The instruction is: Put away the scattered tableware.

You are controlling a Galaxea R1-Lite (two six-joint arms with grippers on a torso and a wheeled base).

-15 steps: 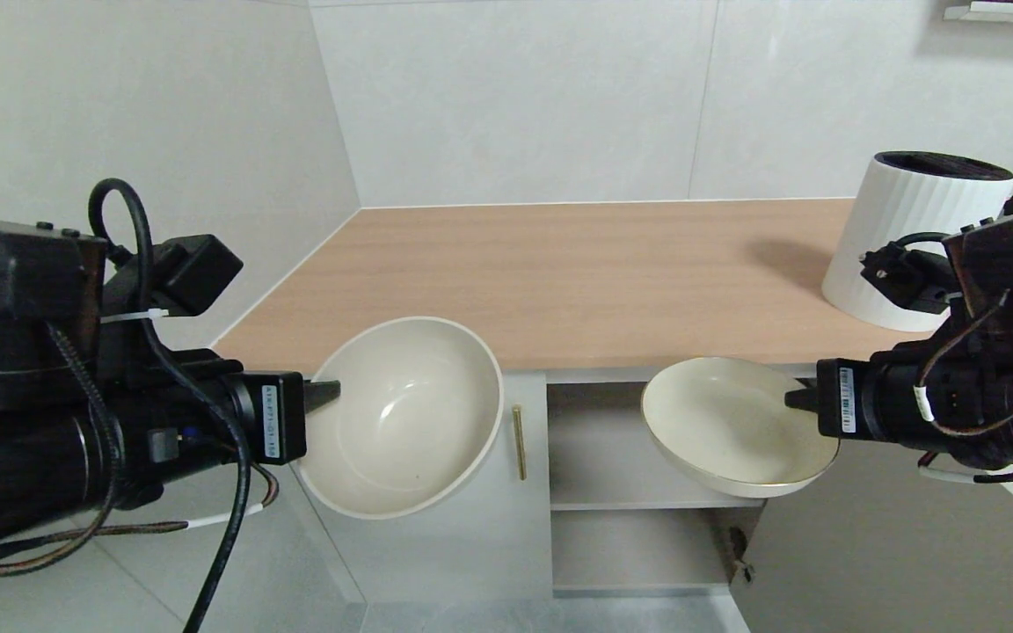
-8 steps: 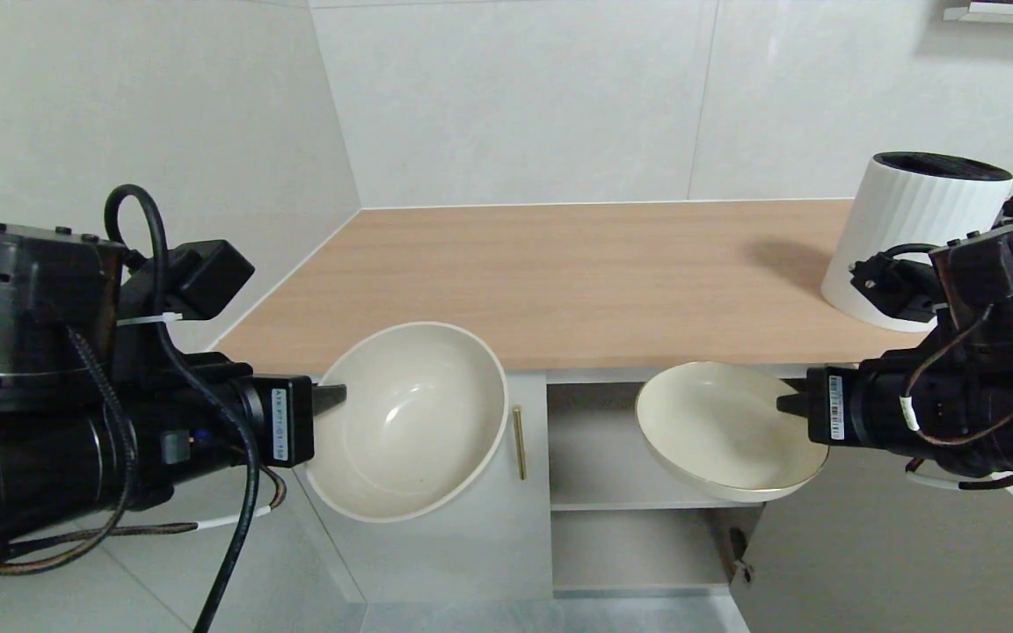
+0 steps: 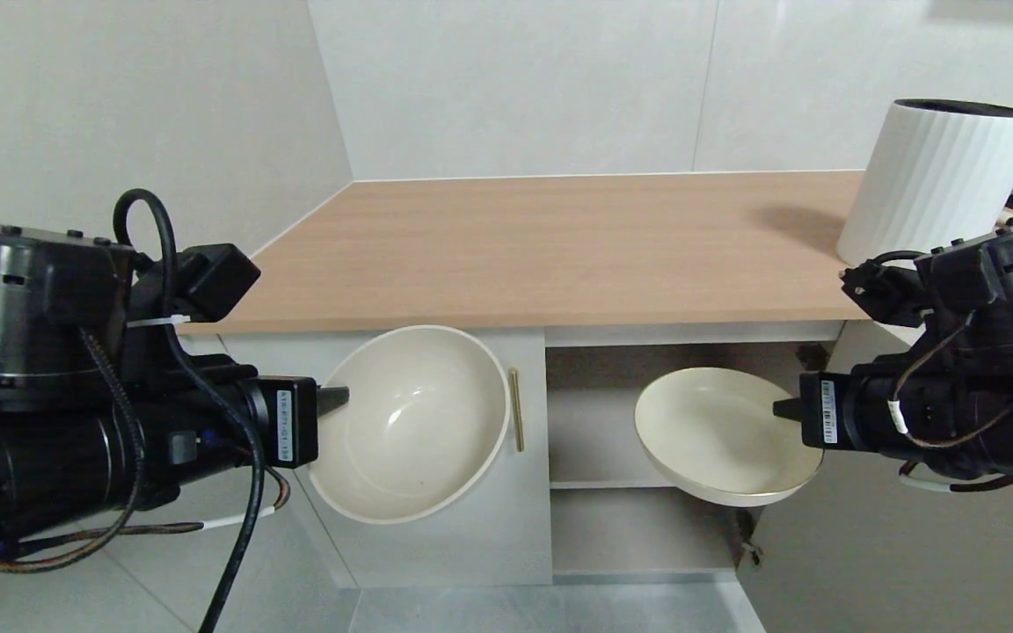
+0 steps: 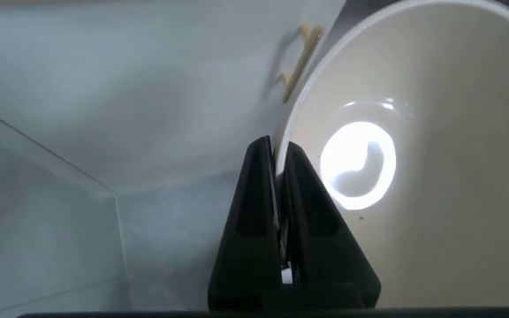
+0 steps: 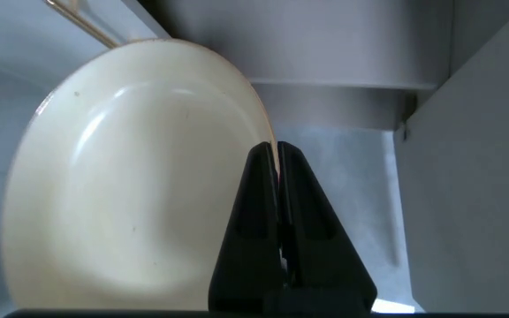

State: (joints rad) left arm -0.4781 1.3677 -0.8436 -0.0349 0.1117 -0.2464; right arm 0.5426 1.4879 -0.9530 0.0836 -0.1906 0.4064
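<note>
Pinching the rim of a deep cream bowl at its nine o'clock, the left gripper has its two black fingers pressed flat against either side of the thin wall. The bowl is carried in the air in front of the closed cupboard door, with its hollow tipped up towards me. An edge hold like that, I reckon, keeps the bowl's foot free to be set down on a shelf.

A slim brass handle sits at the bowl's three o'clock, just beside the rim, though I cannot tell how much depth lies between them. Past it, the open cupboard shows a shelf board with room above and below.

A shallow plate hangs in front of that opening, nearly level. The right gripper is clamped thin on the plate's rim at three o'clock. I'd judge the plate the better lined up to go straight in at twelve o'clock. The bowl would first need to travel towards three o'clock, clearing the handle.

The gap under the wooden counter looks tall enough for the bowl's depth. The swung-out door at the plate's five o'clock hems in the right arm. A white ribbed bin stands on the counter at two o'clock, well apart from both dishes.
</note>
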